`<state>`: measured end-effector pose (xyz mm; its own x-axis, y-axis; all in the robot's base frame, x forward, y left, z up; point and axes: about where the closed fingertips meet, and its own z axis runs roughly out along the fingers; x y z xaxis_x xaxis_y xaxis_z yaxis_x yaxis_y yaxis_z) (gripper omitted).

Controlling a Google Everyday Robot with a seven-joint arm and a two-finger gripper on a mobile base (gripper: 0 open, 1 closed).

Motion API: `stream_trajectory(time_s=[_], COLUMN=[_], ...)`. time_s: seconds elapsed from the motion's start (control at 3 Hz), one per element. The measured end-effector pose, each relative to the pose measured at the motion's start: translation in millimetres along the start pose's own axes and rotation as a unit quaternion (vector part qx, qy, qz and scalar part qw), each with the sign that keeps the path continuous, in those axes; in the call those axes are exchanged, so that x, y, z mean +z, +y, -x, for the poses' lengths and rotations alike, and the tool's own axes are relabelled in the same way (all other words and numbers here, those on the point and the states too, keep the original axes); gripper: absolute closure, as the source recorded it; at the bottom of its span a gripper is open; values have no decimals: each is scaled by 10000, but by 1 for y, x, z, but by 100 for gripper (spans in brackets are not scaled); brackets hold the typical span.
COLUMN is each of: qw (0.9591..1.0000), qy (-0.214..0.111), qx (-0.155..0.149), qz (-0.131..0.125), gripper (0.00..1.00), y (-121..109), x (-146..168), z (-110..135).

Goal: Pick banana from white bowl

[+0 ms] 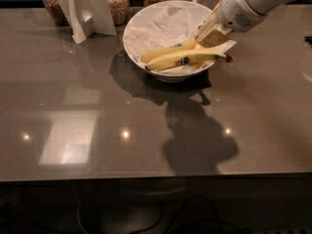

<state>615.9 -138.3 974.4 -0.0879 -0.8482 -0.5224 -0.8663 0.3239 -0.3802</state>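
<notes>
The white bowl [146, 21], lined with crumpled white paper, stands at the back middle of the grey table. The long banana [170, 61] with a small blue sticker lies across the bowl's front. Its dark stem tip pokes out over the right rim. A shorter yellow banana [161, 52] lies just behind it. My gripper [213, 33] reaches in from the upper right and sits low over the bowl's right rim, right at the bananas' stem ends. The white arm hides the bowl's far right edge.
Glass jars of grain [117, 4] stand behind the bowl along the back edge, with a folded white card [85, 11] in front of them at the back left. The table's front edge [156, 175] runs across the lower part of the view.
</notes>
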Motion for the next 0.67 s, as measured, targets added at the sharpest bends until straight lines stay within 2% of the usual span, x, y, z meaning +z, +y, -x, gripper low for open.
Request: stream_trajectory(time_s=[0.33,0.67], qw=[10000,9999], qy=[14,60], qx=[-17,-19], qz=[46,145], gripper=[72,55], y=[-10,-14], x=[15,29], z=[-1,-4])
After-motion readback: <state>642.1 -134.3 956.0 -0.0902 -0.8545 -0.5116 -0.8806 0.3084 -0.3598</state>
